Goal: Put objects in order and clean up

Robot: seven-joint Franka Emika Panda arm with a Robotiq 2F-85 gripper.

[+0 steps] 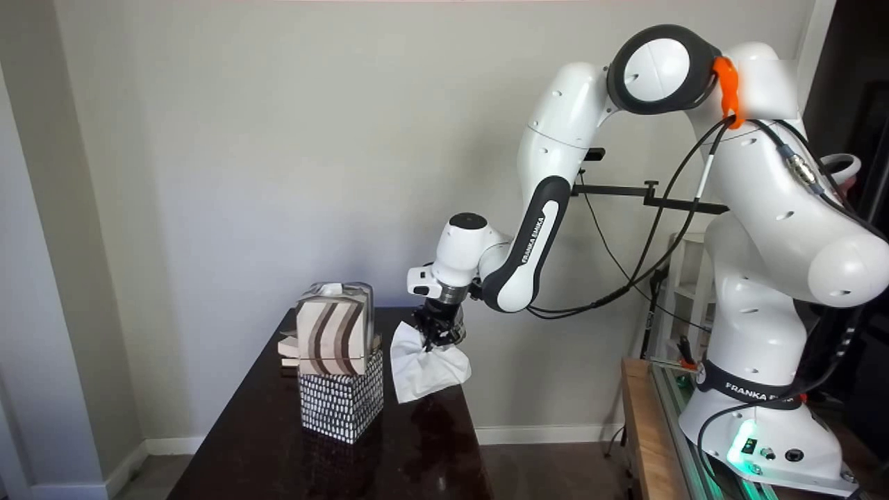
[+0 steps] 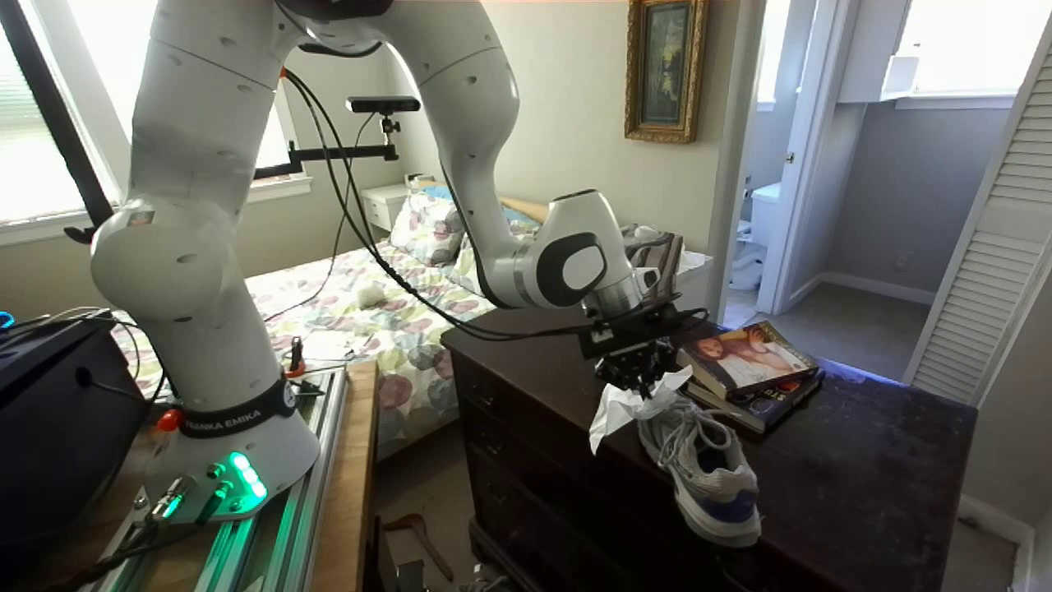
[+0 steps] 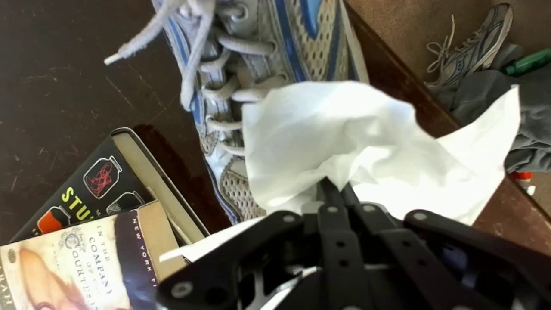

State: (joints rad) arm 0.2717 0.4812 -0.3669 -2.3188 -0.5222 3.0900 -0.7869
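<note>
In an exterior view, your Panda arm [image 1: 559, 121] reaches down to the dark wooden dresser [image 1: 410, 465], and your Robotiq gripper [image 1: 428, 344] has its fingers pressed together, pinching the thin white sheet [image 1: 427, 371], which hangs creased at the dresser's robot-side edge, partly beyond it. Farther in from that edge, a black-and-white patterned box [image 1: 340, 410] stands upright on the dresser top with a brown-and-cream striped bundle [image 1: 333, 333] at its top; whether the bundle sits inside, you cannot tell. Your arm's base stands well apart from the dresser, by a wood-edged bench [image 1: 649, 430]. In an exterior view, you see the dresser's drawer front, a grey-and-blue running shoe [image 2: 711, 477] on the dresser top beside that front edge, its toe end partly hidden by the sheet, and farther in, an upper book [image 2: 749, 355] lying on a lower book [image 2: 777, 400]. Beyond the dresser are a floral-covered bed [image 2: 415, 353], a gold-framed painting [image 2: 667, 70] on the wall and a louvered door [image 2: 986, 247]. In the wrist view, your jaws meet at the sheet's gathered part; it spreads above the shoe's toe and the dresser edge, though you cannot tell whether it touches either. Off the dresser, past that edge, a second running shoe [image 3: 480, 51] lies on the floor near grey fabric [image 3: 473, 103].
</note>
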